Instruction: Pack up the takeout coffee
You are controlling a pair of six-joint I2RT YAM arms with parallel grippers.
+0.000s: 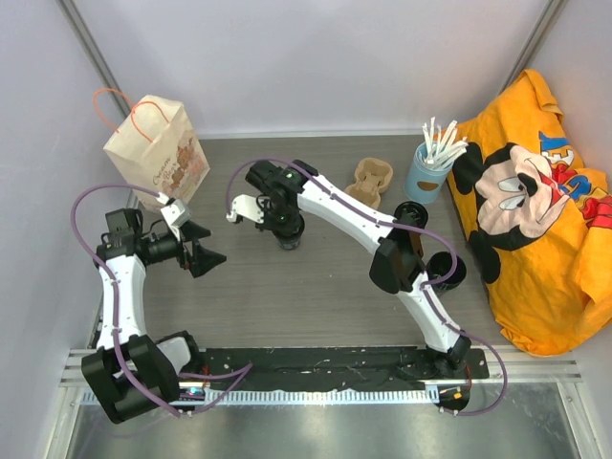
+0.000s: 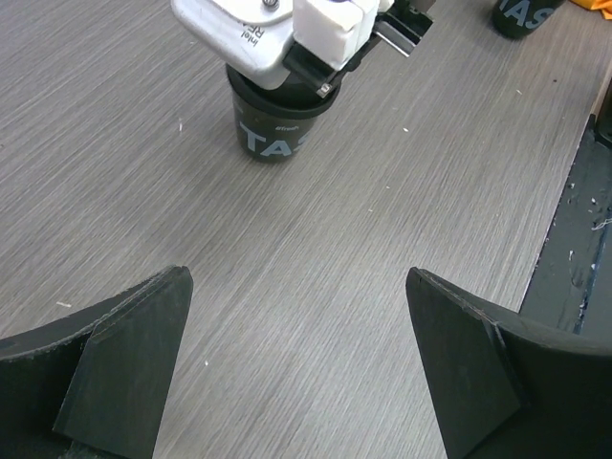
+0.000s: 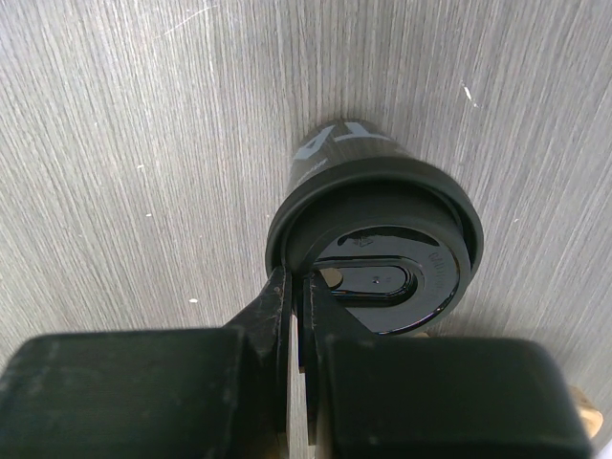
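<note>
On grey woodgrain table (image 1: 316, 287), right jaws pinching rim of round black cup (image 3: 382, 186), left jaws apart

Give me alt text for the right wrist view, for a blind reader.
The right gripper pinches the rim of a black lidded cup standing on a grey wood-grain table. Pale lettering shows on the cup's side.

- The takeout coffee (image 1: 287, 237) stands mid-worktop (image 1: 287, 306), with the right pincer (image 1: 284, 226) on top of it, pinching its rim.
- The left pincer (image 1: 204, 247) is to its left, apart.
- A paper bag (image 1: 153, 143) stands far left.
- A cardboard carrier (image 1: 371, 180) lies behind-right of the coffee, with a stick holder (image 1: 423, 177) just to its right.
- Two cups (image 1: 413, 212) (image 1: 448, 271) stand before the holder, beside a cloth (image 1: 545, 249) at the right edge.
</note>
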